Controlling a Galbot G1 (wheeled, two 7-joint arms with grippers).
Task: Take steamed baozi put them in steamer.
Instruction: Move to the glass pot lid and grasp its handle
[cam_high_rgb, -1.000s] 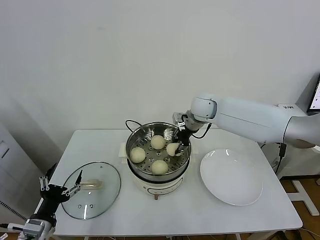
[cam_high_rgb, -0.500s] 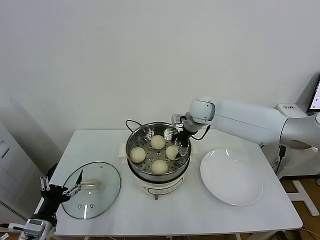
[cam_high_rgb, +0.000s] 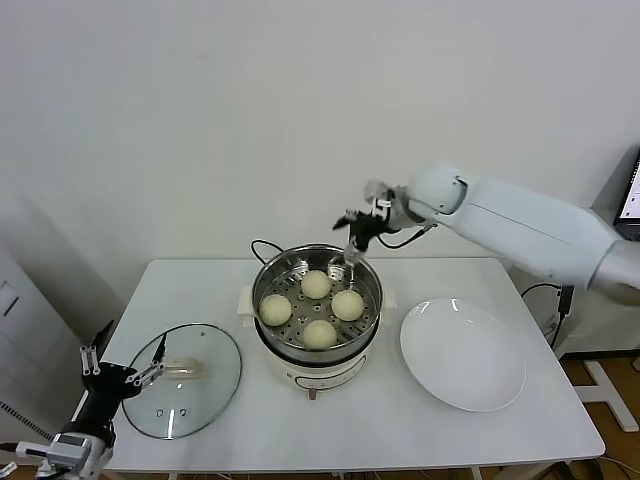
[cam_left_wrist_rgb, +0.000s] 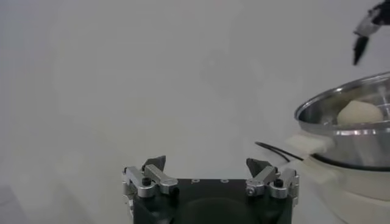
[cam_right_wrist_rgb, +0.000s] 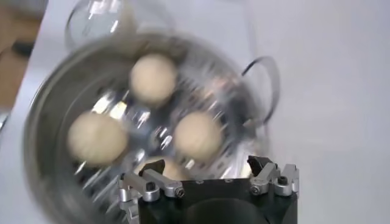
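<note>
Four steamed baozi (cam_high_rgb: 318, 307) sit on the perforated floor of the steamer (cam_high_rgb: 268, 277), centre of the head view — one at the back, one left, one right, one front, none touching a gripper. The right gripper (cam_high_rgb: 356, 232) hangs above the steamer's back right rim, jaws spread wide and holding nothing. The left gripper (cam_high_rgb: 120, 377) waits at the lower left of the frame, jaws wide and empty, just beside the glass lid (cam_high_rgb: 187, 379) lying on the tabletop (cam_high_rgb: 400, 420). A bare white plate (cam_high_rgb: 463, 353) lies to the right of the steamer.
</note>
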